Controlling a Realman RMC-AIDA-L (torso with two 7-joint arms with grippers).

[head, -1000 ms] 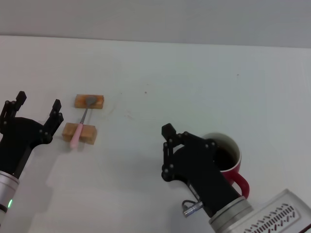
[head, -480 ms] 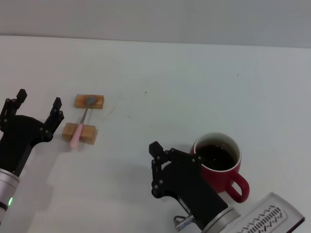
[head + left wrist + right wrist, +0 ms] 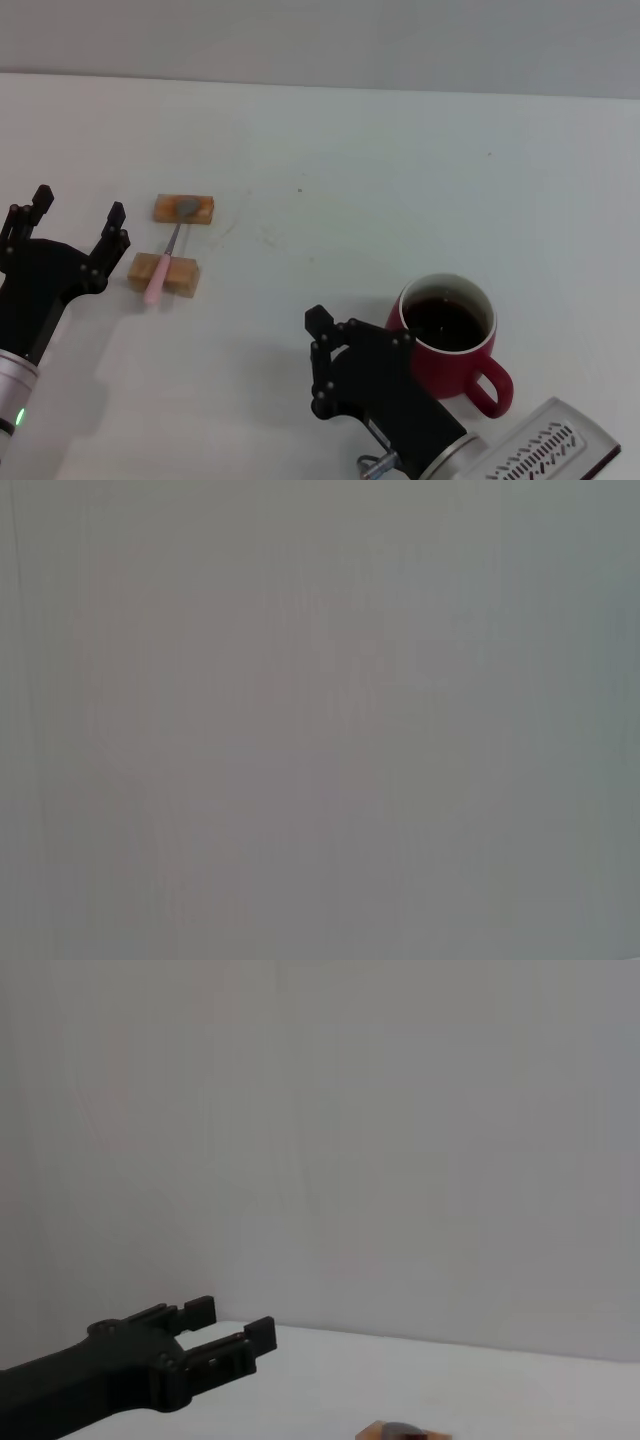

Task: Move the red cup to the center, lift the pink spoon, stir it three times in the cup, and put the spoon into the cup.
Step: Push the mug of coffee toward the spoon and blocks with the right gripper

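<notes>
Pink spoon (image 3: 163, 266) lay near-to-far across blocks (image 3: 164, 274), just right of my open, empty left gripper (image 3: 72, 222); right gripper's (image 3: 322, 350) fingers were shut on nothing.

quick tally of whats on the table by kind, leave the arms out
red cup: 1
pink spoon: 1
wooden blocks, far one and near one, with the spoon lying across them: 2
Total: 4

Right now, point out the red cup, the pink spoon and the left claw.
red cup (image 3: 432, 364), head view, on its red outer wall.
pink spoon (image 3: 158, 281), head view, on its pink handle.
left claw (image 3: 77, 219), head view, between its open fingertips.
</notes>
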